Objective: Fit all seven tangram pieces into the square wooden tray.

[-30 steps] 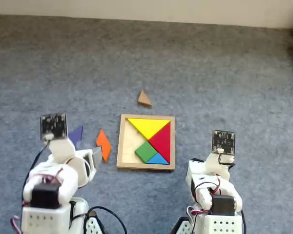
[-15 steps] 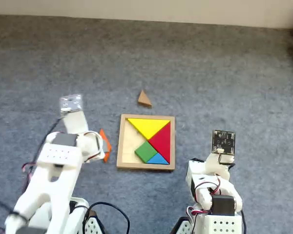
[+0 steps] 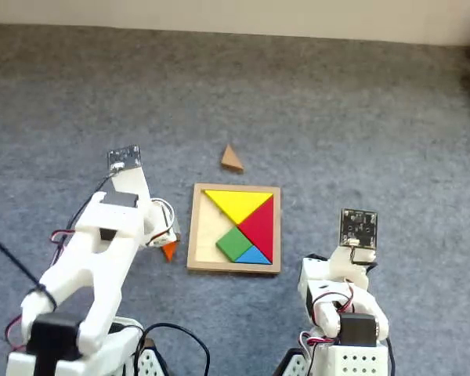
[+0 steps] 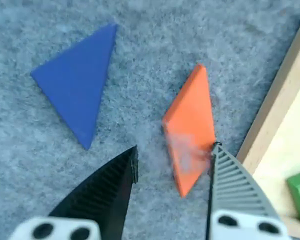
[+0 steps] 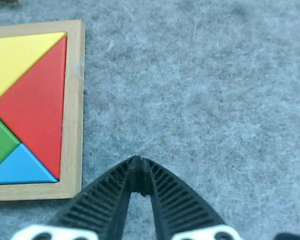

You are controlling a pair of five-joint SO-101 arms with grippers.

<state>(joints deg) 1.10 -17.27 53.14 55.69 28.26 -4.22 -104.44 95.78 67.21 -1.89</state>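
Observation:
The square wooden tray (image 3: 196, 235) holds a yellow triangle (image 3: 236, 204), a red triangle (image 3: 260, 225), a green square (image 3: 233, 244) and a light blue triangle (image 3: 254, 255); its left part is bare wood. An orange parallelogram (image 4: 190, 125) lies on the carpet just left of the tray, a dark blue triangle (image 4: 77, 80) beside it. My left gripper (image 4: 175, 150) hangs open over the orange piece's near end, one finger on each side of it. A brown triangle (image 3: 232, 159) lies beyond the tray. My right gripper (image 5: 139, 164) is shut over bare carpet, right of the tray (image 5: 72, 110).
Grey carpet covers the whole table. The left arm (image 3: 110, 235) stretches over the spot left of the tray and hides most of the orange piece (image 3: 169, 251) in the high view. The right arm (image 3: 345, 305) sits folded at the near right.
The left arm has swung from its folded pose forward and right, over the orange and blue pieces. The right arm has not moved.

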